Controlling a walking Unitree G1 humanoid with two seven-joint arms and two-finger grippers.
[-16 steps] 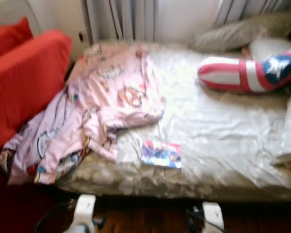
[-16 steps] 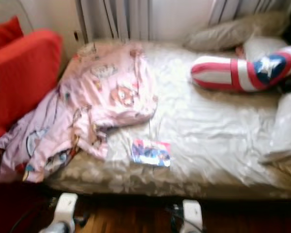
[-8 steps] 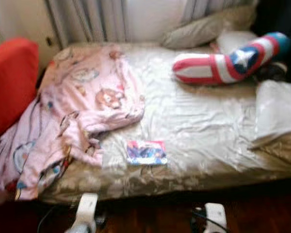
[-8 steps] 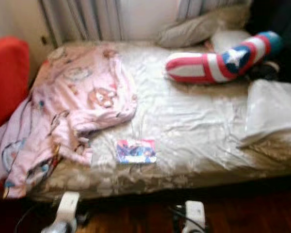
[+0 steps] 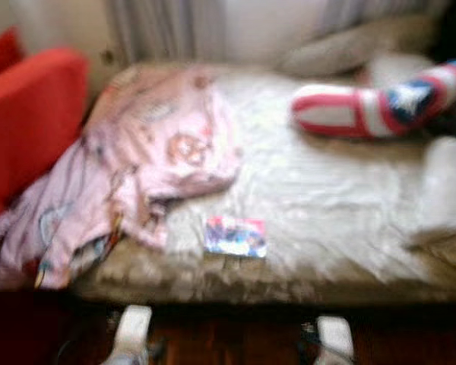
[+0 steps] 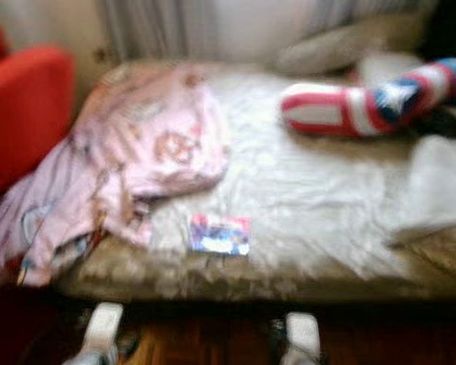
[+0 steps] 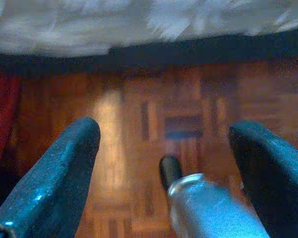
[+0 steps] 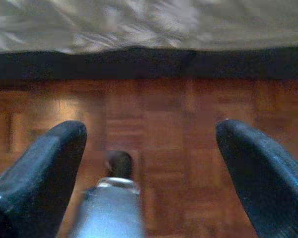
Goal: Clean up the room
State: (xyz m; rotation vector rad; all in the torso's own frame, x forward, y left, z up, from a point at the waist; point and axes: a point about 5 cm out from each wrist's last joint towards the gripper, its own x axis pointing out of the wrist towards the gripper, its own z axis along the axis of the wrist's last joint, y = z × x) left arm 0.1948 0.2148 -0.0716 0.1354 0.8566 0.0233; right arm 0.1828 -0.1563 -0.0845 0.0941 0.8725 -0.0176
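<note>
A bed (image 5: pixel 327 190) with a pale satin sheet lies before me, blurred. A pink printed blanket (image 5: pixel 148 163) is crumpled over its left side and hangs off the front corner. A small colourful booklet (image 5: pixel 235 236) lies flat near the bed's front edge. A red, white and blue star pillow (image 5: pixel 380 106) rests at the back right. Both arms hang low over the wooden floor. My left gripper (image 7: pixel 164 163) and right gripper (image 8: pixel 149 163) are open and hold nothing.
A red sofa (image 5: pixel 30 122) stands against the bed's left side. Grey pillows (image 5: pixel 349 49) lie at the back by the curtains (image 5: pixel 175 26). A folded white cover (image 5: pixel 444 190) sits on the bed's right. Parquet floor (image 8: pixel 164 124) runs under the bed's dark edge.
The whole picture has shifted right and grown blurrier, so the camera has swung back left; more of the red sofa shows. Things on the bed have not moved.
</note>
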